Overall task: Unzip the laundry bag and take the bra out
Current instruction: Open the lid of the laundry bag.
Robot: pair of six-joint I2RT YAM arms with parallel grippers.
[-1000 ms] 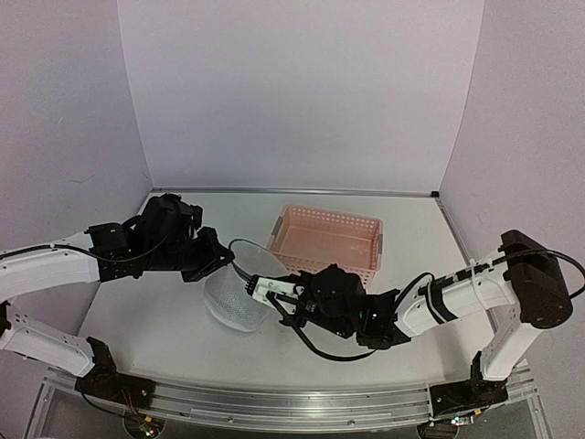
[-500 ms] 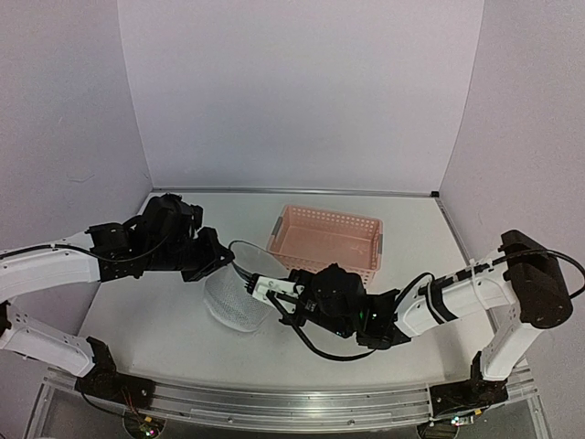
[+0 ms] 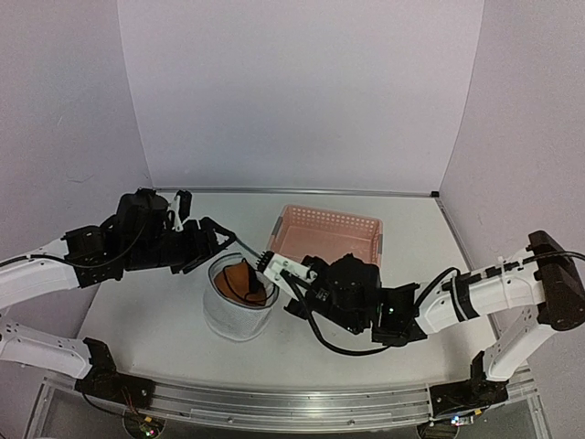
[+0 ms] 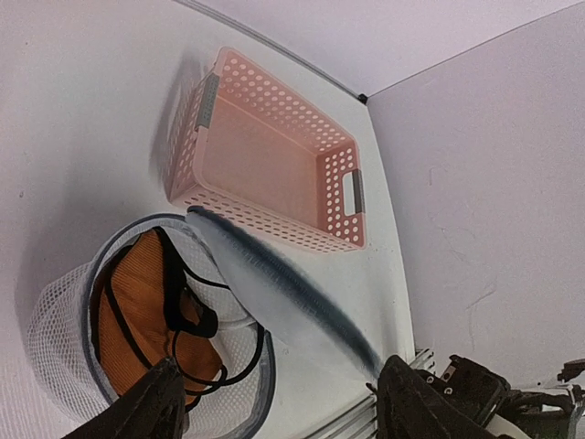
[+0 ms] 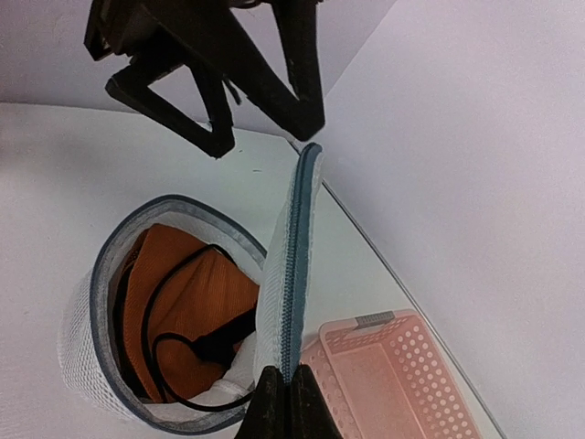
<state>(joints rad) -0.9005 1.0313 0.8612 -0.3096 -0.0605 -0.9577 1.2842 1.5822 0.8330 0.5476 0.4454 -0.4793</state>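
Pinching the edge of the unzipped lid (image 5: 291, 265), the right gripper (image 3: 267, 266) holds it upright at the far right rim of the laundry bag (image 3: 228, 315), so the mouth is free for the spread left gripper (image 3: 218, 245) just behind the bag; the bra (image 3: 239, 280) lies inside, orange side up.

From up behind the two arm bases, the overhead camera looks down and forward toward the back wall. It sits far enough off to take in the whole bench (image 3: 146, 320), both arms, the laundry bag (image 3: 228, 318) and the pink basket (image 3: 324, 240). The left wrist camera is close in and tilted, peering past its own left claw (image 4: 283, 402) into the bag's open mouth, with the basket beyond. The right wrist camera is closer yet, sighting from the right claw (image 5: 283, 395) along the upright lid (image 5: 292, 265) toward the other claw. All three views share the bag's mouth and the basket.
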